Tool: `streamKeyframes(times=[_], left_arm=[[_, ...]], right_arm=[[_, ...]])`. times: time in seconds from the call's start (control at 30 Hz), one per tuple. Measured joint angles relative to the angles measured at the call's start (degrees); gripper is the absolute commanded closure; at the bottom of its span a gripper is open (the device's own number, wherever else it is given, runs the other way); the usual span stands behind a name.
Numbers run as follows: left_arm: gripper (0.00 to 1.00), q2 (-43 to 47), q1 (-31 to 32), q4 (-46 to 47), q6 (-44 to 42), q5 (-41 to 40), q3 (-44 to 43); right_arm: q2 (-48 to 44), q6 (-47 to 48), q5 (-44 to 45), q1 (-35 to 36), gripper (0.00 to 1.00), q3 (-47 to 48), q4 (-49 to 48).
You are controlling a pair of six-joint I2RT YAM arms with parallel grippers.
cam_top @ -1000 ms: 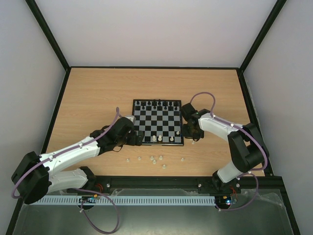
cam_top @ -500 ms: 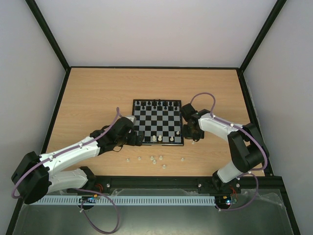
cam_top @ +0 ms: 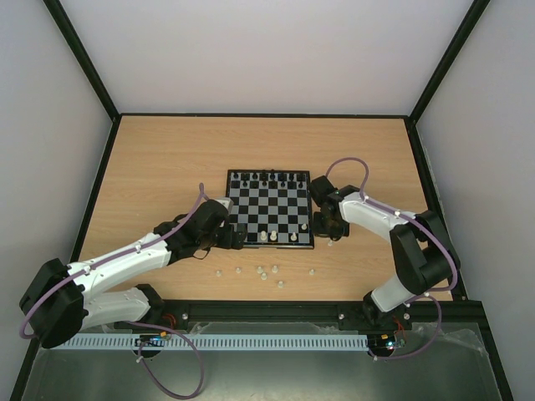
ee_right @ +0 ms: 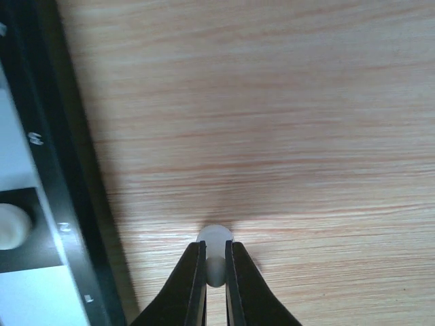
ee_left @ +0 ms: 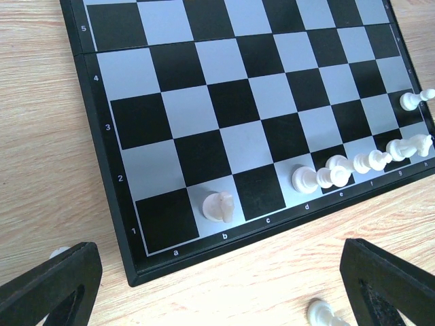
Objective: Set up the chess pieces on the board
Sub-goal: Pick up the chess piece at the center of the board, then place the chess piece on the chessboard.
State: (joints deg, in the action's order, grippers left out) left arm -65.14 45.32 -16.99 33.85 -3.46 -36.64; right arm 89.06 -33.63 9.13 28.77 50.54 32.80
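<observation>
The board lies mid-table, with black pieces along its far row and a few white pieces on its near row. In the left wrist view a white knight stands on b1 and several white pieces stand on d1, e1, g1 and h2. My left gripper is open at the board's near left corner, fingers wide apart. My right gripper is shut on a white piece just above the wood beside the board's right edge.
Several loose white pieces lie on the wooden table in front of the board; one shows near my left gripper's right finger. Black frame rails edge the table.
My right gripper has shifted very slightly beside the board's right edge. The left arm has not visibly moved.
</observation>
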Motion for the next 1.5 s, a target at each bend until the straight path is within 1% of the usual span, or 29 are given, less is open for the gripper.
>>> streamKeyframes(times=[0.13, 0.27, 0.4, 0.53, 0.67, 0.8, 1.5], left_arm=[[0.01, -0.02, 0.00, -0.02, 0.00, -0.04, 0.00], [0.01, -0.02, 0.00, -0.04, 0.02, -0.57, 0.00], [0.01, -0.02, 0.00, -0.15, 0.04, -1.25, 0.00], [0.01, 0.07, 0.00, -0.57, 0.24, -2.05, -0.02], [0.01, 0.59, 0.00, -0.70, 0.85, -2.54, -0.02], [0.01, 0.90, 0.00, -0.79, 1.25, -2.67, -0.02], [0.01, 1.11, 0.00, -0.94, 1.29, -3.04, -0.02]], right_arm=[[-0.55, 0.42, -0.07, 0.07, 0.99, 4.20, 2.60], [-1.03, 1.51, 0.11, 0.90, 0.98, 12.09, 4.98], [0.07, 2.67, -0.04, 3.93, 0.98, 19.71, 6.88], [4.33, 3.74, -1.03, 7.69, 0.97, 23.85, 7.21], [8.87, 4.52, -2.23, 10.25, 0.97, 24.06, 8.07], [11.15, 4.96, -2.91, 11.04, 0.95, 24.02, 8.31], [14.25, 5.18, -3.89, 11.87, 0.93, 21.33, 7.80]])
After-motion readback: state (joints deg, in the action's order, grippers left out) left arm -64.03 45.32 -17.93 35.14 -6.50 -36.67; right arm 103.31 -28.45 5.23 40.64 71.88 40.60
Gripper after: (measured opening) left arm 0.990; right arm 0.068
